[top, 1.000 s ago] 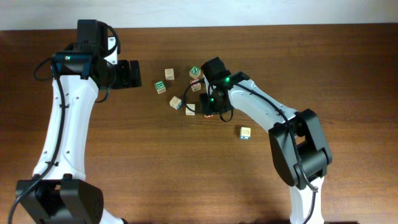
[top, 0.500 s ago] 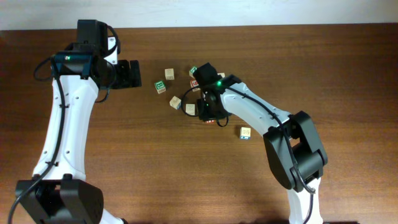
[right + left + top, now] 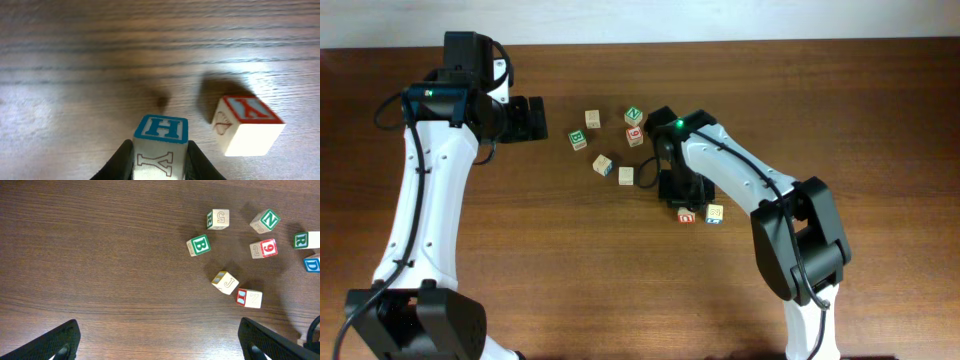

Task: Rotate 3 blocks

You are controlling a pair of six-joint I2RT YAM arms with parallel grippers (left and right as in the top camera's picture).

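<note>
- Pale wooden cube (image 3: 160, 145), blue-printed, is clamped in jaws of right gripper (image 3: 160, 165) over grained worktop (image 3: 75, 75).
- Jaws of left gripper (image 3: 162, 345) are spread wide.

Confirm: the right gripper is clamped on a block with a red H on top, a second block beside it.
Not quite: the right wrist view shows the H is blue, not red. The right gripper is clamped on the H block, a second block beside it.
</note>
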